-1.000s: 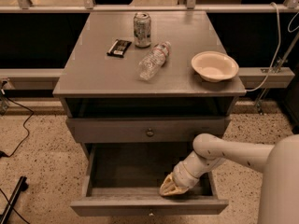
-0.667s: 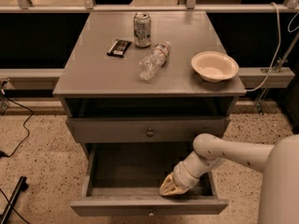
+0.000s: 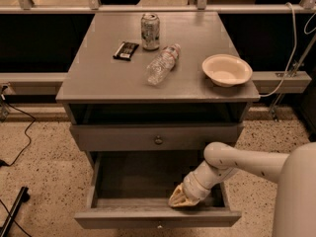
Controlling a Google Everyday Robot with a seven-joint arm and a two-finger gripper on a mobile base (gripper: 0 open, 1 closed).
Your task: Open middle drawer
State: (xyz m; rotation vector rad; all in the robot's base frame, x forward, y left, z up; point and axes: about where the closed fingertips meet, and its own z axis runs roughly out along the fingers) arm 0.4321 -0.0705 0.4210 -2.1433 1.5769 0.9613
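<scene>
The middle drawer (image 3: 123,138) is a long, low grey front with a small round knob (image 3: 158,140) at its centre. It sits under the cabinet top and none of its interior shows. My gripper (image 3: 180,199) is below it, down inside the pulled-out bottom drawer (image 3: 148,218), near that drawer's front edge, slightly right of centre. The white arm (image 3: 232,163) reaches in from the right. The gripper is to the right of the middle drawer's knob and well below it, not touching it.
On the cabinet top (image 3: 98,78) lie a soda can (image 3: 150,31), a dark snack bar (image 3: 125,50), a clear plastic bottle on its side (image 3: 162,64) and a white bowl (image 3: 226,69). A dark gap (image 3: 158,113) opens above the middle drawer. Cables lie on the floor at left (image 3: 15,152).
</scene>
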